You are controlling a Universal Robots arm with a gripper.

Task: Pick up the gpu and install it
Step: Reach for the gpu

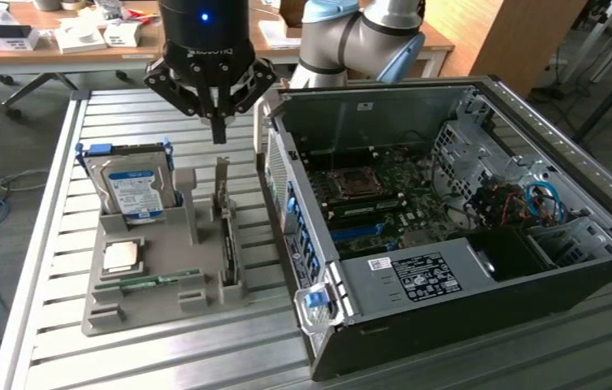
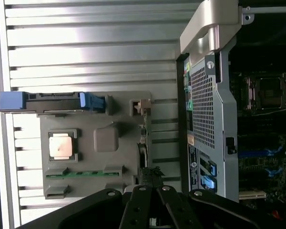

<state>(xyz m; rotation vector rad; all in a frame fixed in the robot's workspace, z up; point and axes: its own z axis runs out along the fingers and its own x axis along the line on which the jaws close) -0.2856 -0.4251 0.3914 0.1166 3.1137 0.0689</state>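
The gpu is a thin dark card standing on edge in a slot along the side of the grey parts holder nearest the computer case, its silvery bracket at the far end. From the wrist view it appears edge-on as the gpu. My gripper hangs a short way above the bracket end, its fingers pressed together and shut on nothing. In the wrist view the gripper lines up over the card's slot.
The open computer case lies beside the holder at the exterior view's right, motherboard exposed. The holder also carries a blue-labelled hard drive, a processor chip and a green RAM stick. All of it rests on a slatted metal table.
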